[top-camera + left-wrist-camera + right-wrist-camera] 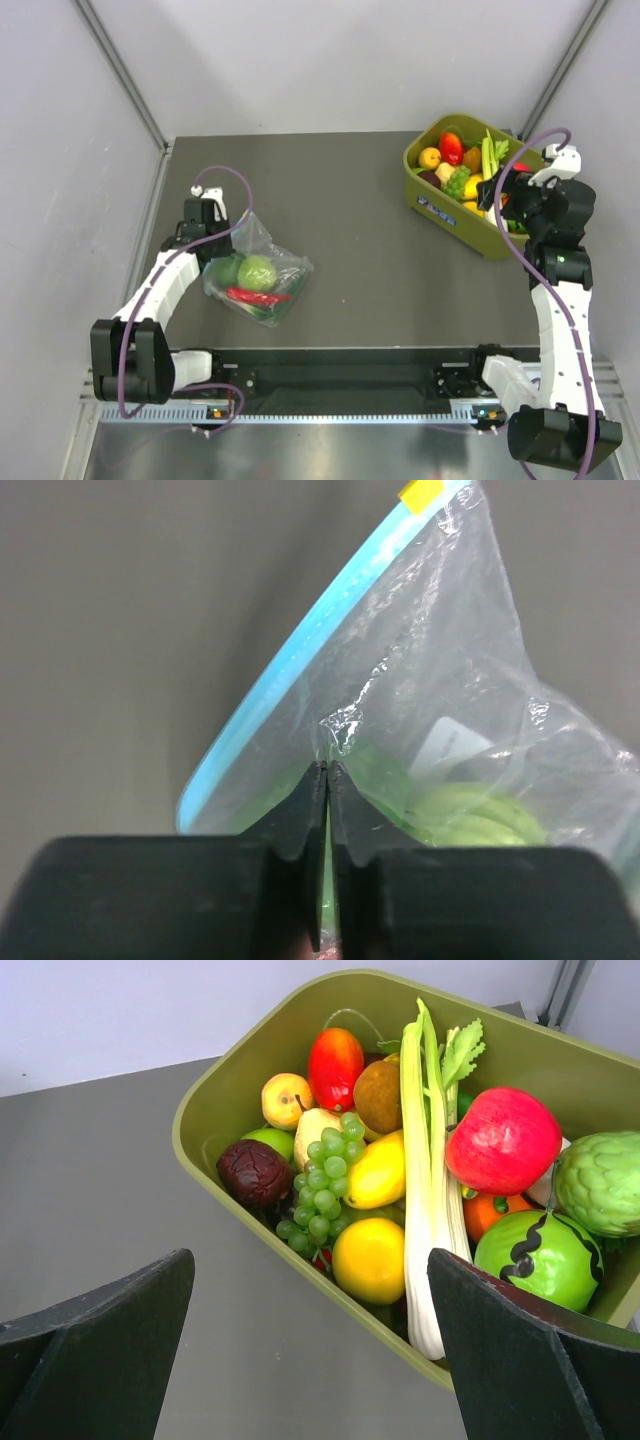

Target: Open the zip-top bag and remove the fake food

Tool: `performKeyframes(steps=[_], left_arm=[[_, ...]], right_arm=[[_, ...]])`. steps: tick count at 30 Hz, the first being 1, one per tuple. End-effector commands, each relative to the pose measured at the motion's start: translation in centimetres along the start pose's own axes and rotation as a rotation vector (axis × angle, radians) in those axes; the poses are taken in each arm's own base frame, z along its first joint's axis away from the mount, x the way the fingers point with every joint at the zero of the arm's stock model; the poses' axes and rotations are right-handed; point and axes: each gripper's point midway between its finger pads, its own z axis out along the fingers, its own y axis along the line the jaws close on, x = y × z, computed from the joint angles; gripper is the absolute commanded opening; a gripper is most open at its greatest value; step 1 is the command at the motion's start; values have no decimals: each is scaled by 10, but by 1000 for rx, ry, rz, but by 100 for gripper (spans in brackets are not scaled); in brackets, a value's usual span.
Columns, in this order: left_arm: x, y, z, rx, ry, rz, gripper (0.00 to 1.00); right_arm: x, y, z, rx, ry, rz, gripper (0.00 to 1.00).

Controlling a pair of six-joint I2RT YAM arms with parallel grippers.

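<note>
Left end effector [327, 769] pinches clear, crinkly zip-top bag [440, 660] — cabbage [482, 820] seemingly inside.

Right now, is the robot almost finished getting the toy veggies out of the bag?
Not nearly. Done: the left end effector is pinched shut on the clear plastic of the zip-top bag, just below its teal zip strip. In hand: only that grip. Left: the strip looks unopened, and the cabbage and red chili lie inside. The right end effector hangs open by the green tub.
</note>
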Motion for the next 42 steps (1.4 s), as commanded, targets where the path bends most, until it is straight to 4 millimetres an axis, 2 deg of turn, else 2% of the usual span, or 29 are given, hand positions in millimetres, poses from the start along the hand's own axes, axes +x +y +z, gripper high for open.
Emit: performKeyframes(steps=[1,7,11,14,16,17,18,19,20,21,22,23,25,26,29,30,33,39,42], left_arm=[[-15,-14,-5,80,-23,21,0],[-29,-54,-18,295,-47,22,0],[-45,-84,-32,443,-104,48,0],[-46,-115,-42,551,-104,96,0],[-46,-123,-44,572,-102,120,0],[-47,-123,-45,564,-107,128,0],[-46,-117,-42,525,-100,127,0],[-48,-109,-40,477,-110,127,0],[-55,-91,-38,367,-145,122,0],[-57,-81,-39,313,-162,121,0],[-60,-71,-42,260,-190,115,0],[-63,-55,-40,163,-208,101,4],[-63,-32,-40,44,-219,88,24],[-61,-23,-39,-9,-211,87,40],[-46,-12,-31,-65,-149,94,55],[-42,-11,-29,-71,-133,96,62],[-33,-18,-20,-29,-86,110,68],[-23,-20,-2,-25,-19,125,68],[-12,-24,7,-9,33,130,63]], right_arm=[[-16,6,-6,-9,-45,-23,100],[-14,10,-5,-36,-38,-27,100],[-14,29,-1,-134,-27,-49,99],[-10,62,0,-287,-2,-81,100],[-3,90,1,-386,23,-114,100],[1,104,2,-424,37,-125,100],[10,127,2,-493,65,-145,100],[16,137,3,-524,81,-149,100],[17,150,4,-559,79,-150,100],[28,170,6,-617,116,-142,100],[34,181,9,-646,130,-138,100],[39,202,6,-706,139,-146,100],[53,224,14,-745,188,-156,100],[61,240,16,-769,208,-174,100],[74,263,15,-810,234,-202,100],[73,268,14,-819,230,-206,100],[75,278,10,-845,228,-219,100],[80,278,4,-851,228,-224,100],[85,275,4,-846,233,-225,100]])
